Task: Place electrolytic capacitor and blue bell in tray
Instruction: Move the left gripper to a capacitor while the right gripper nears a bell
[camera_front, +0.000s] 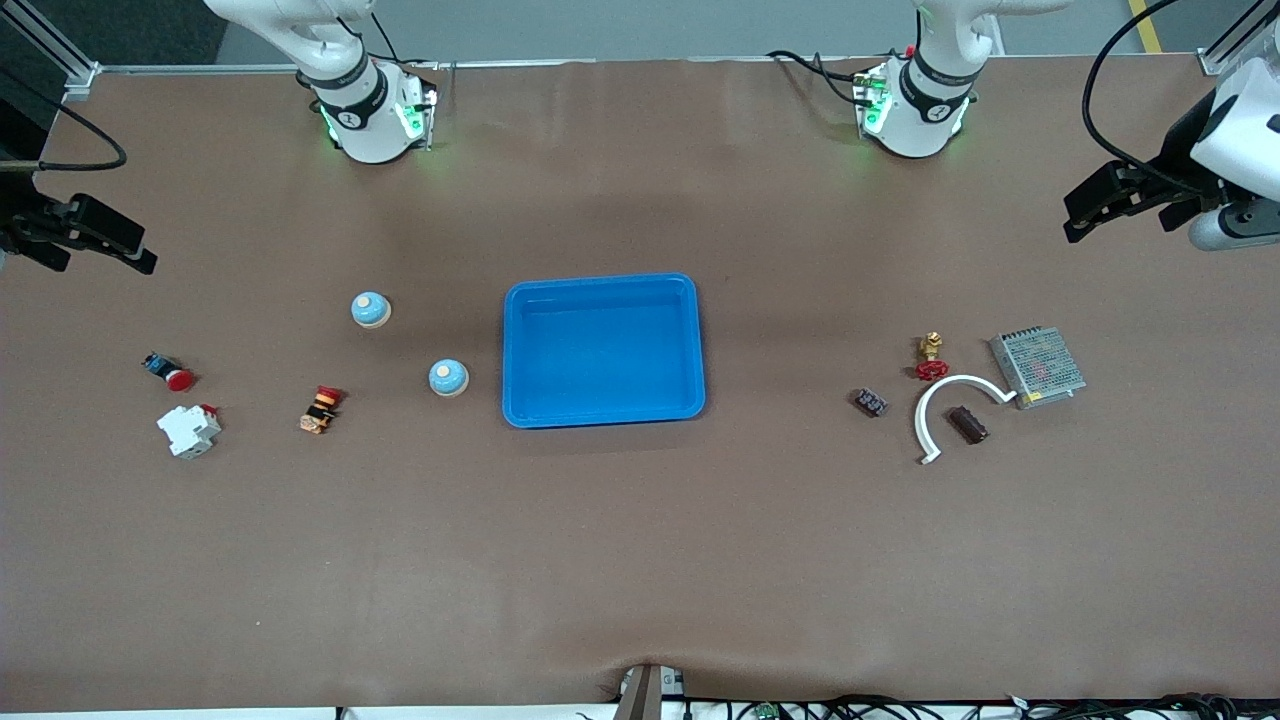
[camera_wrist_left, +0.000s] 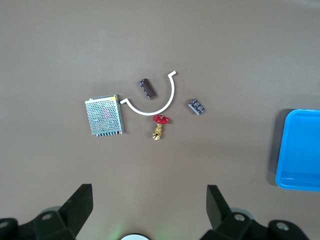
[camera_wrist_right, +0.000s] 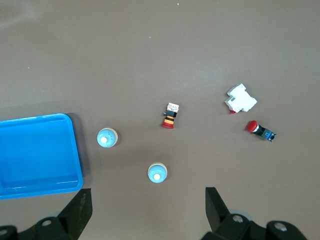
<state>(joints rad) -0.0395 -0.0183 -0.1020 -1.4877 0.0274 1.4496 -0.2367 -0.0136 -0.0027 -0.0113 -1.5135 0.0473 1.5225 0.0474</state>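
Blue tray (camera_front: 600, 415) mid-table, bare — left pincer (camera_wrist_left: 149, 206) and right pincer (camera_wrist_right: 148, 207) both agape, high at the table's ends.

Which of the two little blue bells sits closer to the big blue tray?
The small round blue bell nearer the front camera, close beside the bright blue plastic tray; the other blue bell sits farther from it.

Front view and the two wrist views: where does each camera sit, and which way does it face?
Front view: high, facing both bases; tray mid-table, left gripper and right gripper out at the table's ends.
Left wrist view: looks down past open jaws at the power supply, red valve and tray corner.
Right wrist view: down past open jaws at two blue bells.
Every view shows the tray.
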